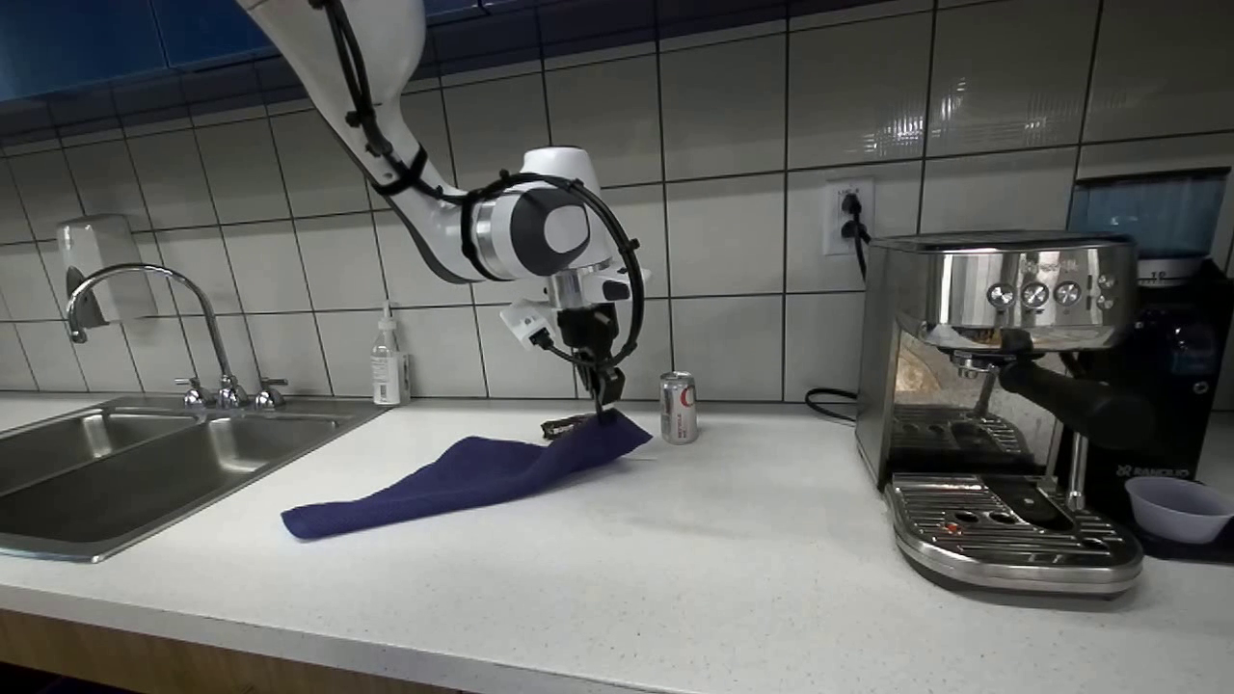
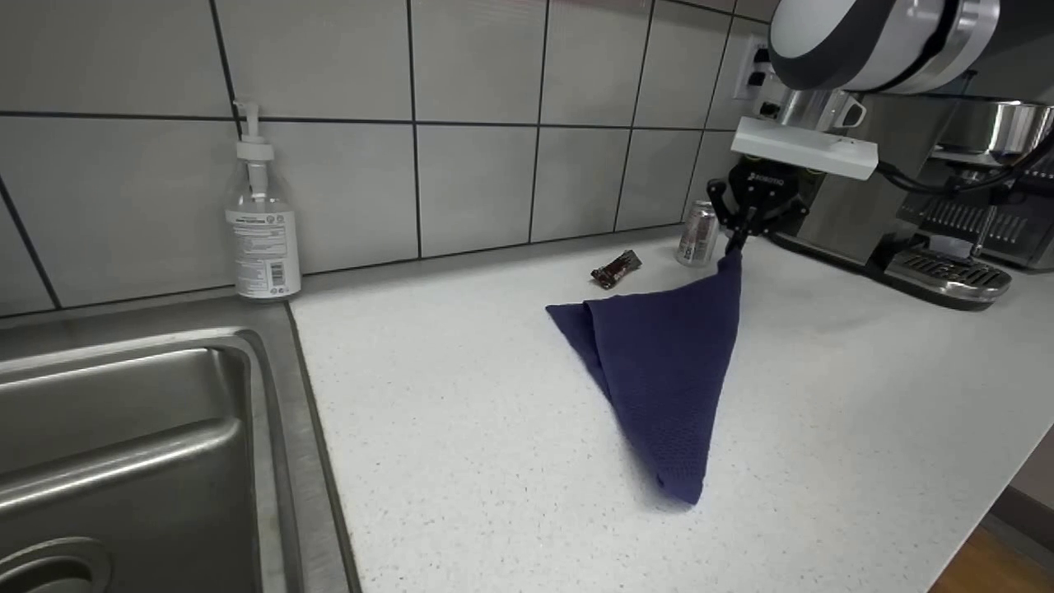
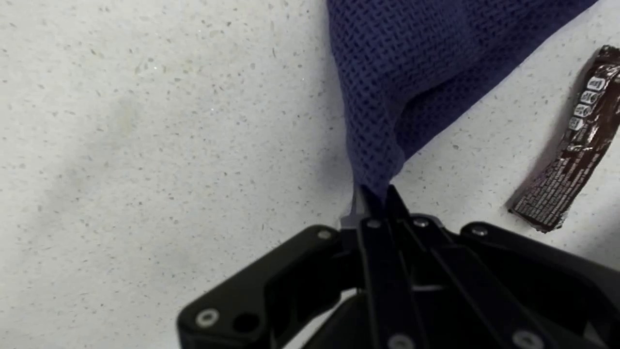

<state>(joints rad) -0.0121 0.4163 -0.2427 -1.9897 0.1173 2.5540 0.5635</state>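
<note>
Fingers (image 3: 382, 266) down, cloth (image 2: 667, 371) btwn

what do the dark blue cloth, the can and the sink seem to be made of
Dark blue cloth: matte woven fabric, perhaps cotton or microfibre; a textured weave shows in the wrist view. Can: probably aluminium, given its silvery sheen. Sink: apparently stainless steel, satin, with soft streaks of reflected light.

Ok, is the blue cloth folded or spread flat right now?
Folded over, not flat: in an exterior view the cloth shows two layers along one side, and the gripper holds up one end.
</note>
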